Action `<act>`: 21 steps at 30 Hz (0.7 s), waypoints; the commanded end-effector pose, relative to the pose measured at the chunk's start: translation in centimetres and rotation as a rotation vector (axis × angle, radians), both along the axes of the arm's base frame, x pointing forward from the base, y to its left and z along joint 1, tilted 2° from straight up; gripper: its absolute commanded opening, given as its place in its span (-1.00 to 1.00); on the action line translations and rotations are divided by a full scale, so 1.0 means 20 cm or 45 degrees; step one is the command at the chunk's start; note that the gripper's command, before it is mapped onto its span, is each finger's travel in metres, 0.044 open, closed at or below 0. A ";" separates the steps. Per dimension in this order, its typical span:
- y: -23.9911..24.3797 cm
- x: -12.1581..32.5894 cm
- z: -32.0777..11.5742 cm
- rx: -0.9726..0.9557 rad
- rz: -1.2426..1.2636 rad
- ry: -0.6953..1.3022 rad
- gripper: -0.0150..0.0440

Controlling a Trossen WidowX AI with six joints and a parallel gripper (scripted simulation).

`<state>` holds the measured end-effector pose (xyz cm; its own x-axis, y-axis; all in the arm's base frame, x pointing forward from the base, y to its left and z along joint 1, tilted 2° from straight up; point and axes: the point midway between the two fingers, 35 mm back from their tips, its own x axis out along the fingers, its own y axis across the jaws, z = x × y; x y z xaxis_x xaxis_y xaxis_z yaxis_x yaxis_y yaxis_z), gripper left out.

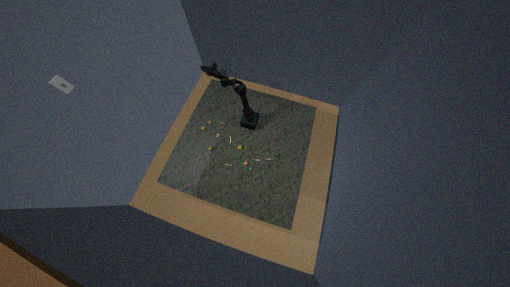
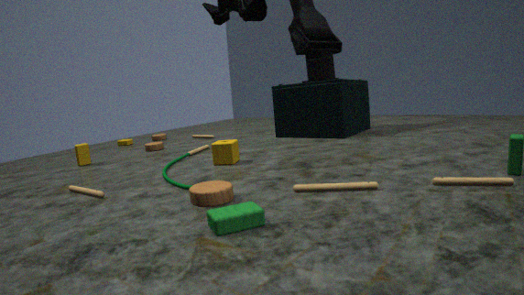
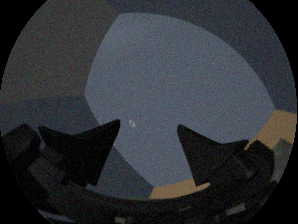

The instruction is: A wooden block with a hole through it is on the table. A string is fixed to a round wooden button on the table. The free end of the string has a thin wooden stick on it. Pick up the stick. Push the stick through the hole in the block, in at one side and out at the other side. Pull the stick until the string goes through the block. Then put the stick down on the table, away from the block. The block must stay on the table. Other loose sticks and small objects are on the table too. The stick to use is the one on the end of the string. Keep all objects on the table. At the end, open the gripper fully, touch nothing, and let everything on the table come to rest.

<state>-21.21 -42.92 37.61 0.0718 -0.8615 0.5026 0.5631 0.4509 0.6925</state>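
The yellow block [image 1: 240, 147] [image 2: 225, 152] stands on the table; a small dark spot shows on its top, and no side opening can be made out. The string's stick [image 1: 230, 139] [image 2: 199, 149] lies on the table beside the block, apart from it. The green string [image 2: 165, 171] curves from that stick to the round wooden button [image 1: 245, 163] [image 2: 212, 193], outside the block. My gripper [image 1: 202, 68] [image 3: 149, 125] is open and empty, raised high and far from the block and stick. Only part of it shows at the top of the exterior view.
Loose sticks [image 2: 335, 187] [image 2: 473, 181] [image 2: 86, 191] [image 1: 222, 122] lie around. Green blocks [image 2: 235, 218] [image 2: 516, 155] are near the button and at far right. Small yellow pieces [image 2: 82, 154] [image 2: 125, 142] and wooden discs [image 2: 154, 146] [image 2: 158, 136] lie on the other side.
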 end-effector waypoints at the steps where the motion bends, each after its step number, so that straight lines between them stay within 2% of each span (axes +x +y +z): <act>1: 0.00 0.00 0.00 0.000 0.000 0.000 0.95; 4: -0.03 0.04 -0.02 0.019 0.002 0.013 1.00; 6: -0.11 0.15 -0.07 0.073 0.010 0.052 1.00; 14: -0.37 0.71 -0.34 0.317 0.091 0.316 1.00; 21: -0.41 1.26 -0.60 0.494 0.226 0.656 1.00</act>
<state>-1.31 -51.26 27.97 0.3068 -0.9434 0.1262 0.7565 0.3221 0.5692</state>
